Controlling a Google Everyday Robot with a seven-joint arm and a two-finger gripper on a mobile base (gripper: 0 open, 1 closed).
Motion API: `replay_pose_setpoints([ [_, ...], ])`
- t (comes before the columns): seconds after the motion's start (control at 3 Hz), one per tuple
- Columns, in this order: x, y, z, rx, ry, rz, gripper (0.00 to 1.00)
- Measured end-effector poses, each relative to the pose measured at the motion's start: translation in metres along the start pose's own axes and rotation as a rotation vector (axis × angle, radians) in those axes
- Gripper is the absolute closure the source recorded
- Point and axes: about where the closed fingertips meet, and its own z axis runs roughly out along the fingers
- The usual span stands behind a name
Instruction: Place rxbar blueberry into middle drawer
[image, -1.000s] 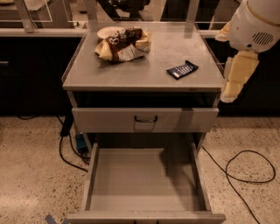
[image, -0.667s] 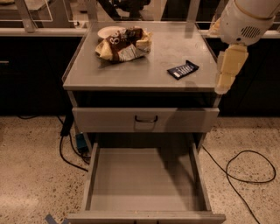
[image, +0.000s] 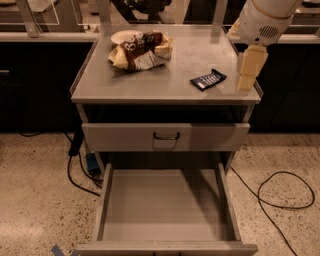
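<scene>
The rxbar blueberry (image: 208, 79), a flat dark navy bar with white lettering, lies on the right part of the grey cabinet top (image: 165, 85). My gripper (image: 247, 80) hangs from the white arm (image: 262, 20) over the top's right edge, just right of the bar and apart from it. Below the top, one drawer (image: 125, 137) with a dark handle is closed. The drawer under it (image: 165, 205) is pulled fully out and has nothing in it.
A heap of brown-and-yellow snack bags (image: 141, 51) and a white plate (image: 122, 36) sit at the back left of the top. Cables (image: 280, 200) lie on the speckled floor on both sides. Dark cabinets stand behind.
My arm and gripper have moved left, from beside the cabinet's right side to over the top's right edge, closer to the bar. The bar and the drawers have not moved.
</scene>
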Motion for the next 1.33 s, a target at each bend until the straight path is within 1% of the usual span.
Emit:
replay_pose_setpoints([
  [0.33,0.003,-0.013,0.017,0.002,-0.002,-0.02,0.0],
  [0.67,0.006,-0.031,0.035,-0.006,-0.002,-0.055,0.0],
  [1.0,0.011,-0.053,0.051,-0.027,-0.009,-0.087,0.0],
  [1.33,0.017,-0.092,0.082,-0.03,-0.036,-0.129,0.0],
])
